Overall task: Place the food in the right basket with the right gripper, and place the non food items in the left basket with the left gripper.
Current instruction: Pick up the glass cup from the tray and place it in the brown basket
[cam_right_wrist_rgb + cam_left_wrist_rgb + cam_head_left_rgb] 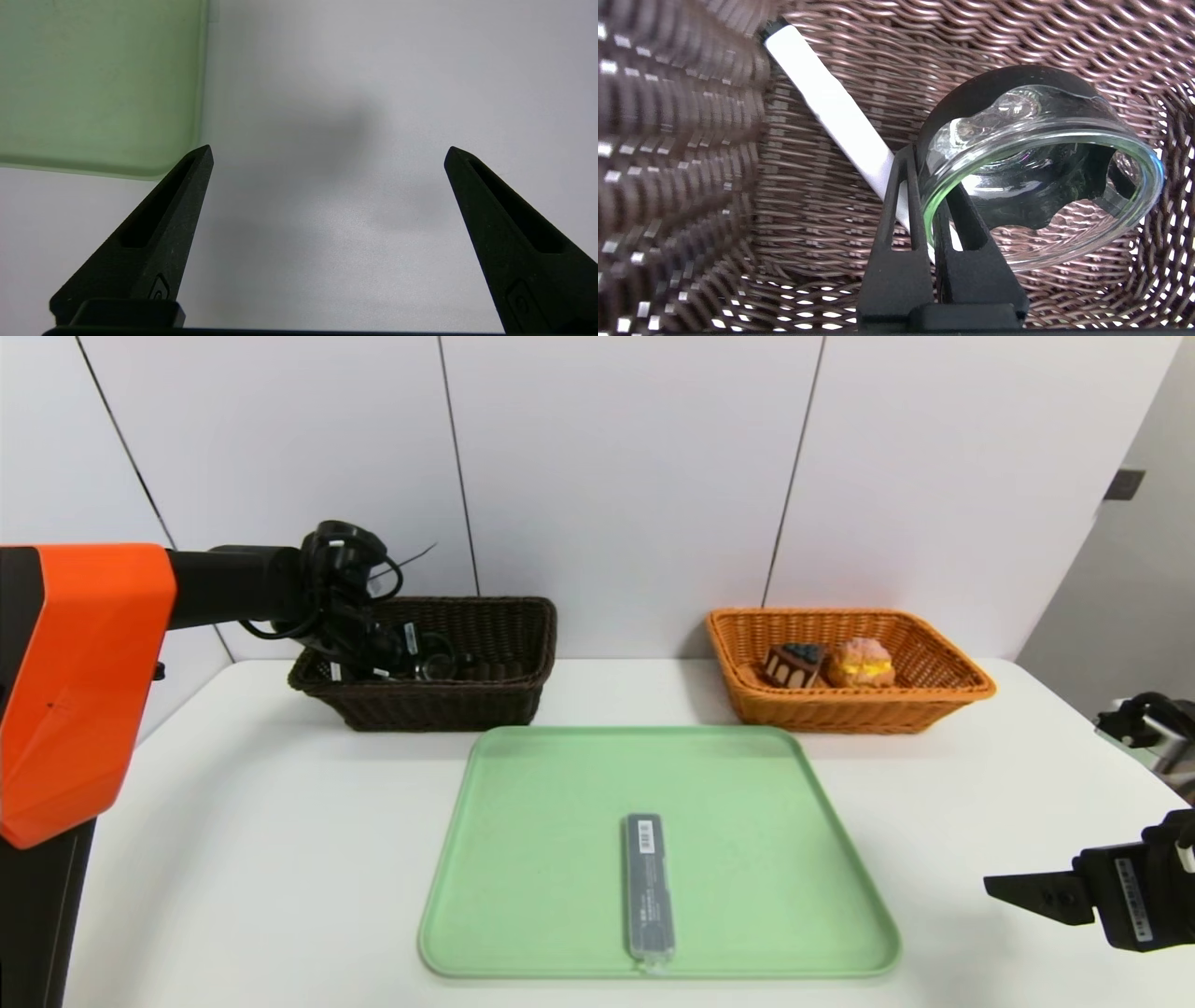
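My left gripper [415, 665] [927, 186] is down inside the dark brown left basket [504, 644] [691, 140], shut on the rim of the clear glass cup [435, 665] [1041, 140], which hangs tilted just above the basket floor. A white marker pen [831, 107] lies on that floor beneath the cup. On the green tray [541, 859] lies the long grey barcoded case [648, 887]. The orange right basket [934, 695] holds the chocolate cake wedge [794, 665] and the cream puff [864, 663]. My right gripper [1036, 894] [329, 154] hovers open and empty over the table, right of the tray.
The white table [350, 233] carries both baskets at the back against the wall, with the tray [93, 84] between and in front of them. The table's right edge runs close to my right arm.
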Action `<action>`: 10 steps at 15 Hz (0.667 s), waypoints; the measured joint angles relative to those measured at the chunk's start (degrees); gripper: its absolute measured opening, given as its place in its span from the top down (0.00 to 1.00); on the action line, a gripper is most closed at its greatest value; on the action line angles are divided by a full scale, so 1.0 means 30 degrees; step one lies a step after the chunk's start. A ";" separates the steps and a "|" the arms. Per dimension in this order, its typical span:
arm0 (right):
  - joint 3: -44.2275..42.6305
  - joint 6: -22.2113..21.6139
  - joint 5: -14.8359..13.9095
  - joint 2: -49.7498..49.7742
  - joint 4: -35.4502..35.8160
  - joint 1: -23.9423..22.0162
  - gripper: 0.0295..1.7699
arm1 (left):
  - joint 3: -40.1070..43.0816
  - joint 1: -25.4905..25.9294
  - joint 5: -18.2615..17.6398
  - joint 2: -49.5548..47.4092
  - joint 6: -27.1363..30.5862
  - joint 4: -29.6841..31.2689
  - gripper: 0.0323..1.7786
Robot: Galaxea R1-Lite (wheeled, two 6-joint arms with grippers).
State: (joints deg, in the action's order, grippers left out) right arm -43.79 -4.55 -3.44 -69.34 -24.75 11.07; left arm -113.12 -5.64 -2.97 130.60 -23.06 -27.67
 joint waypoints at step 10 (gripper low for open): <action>0.0171 0.0004 -0.0020 0.0033 0.0000 0.0000 0.03 | 0.0000 -0.0028 0.0049 -0.0431 -0.0028 0.0423 0.35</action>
State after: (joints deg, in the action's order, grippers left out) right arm -43.28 -4.53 -3.50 -69.24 -24.75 11.07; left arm -113.12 -5.73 -2.83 129.31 -23.15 -26.40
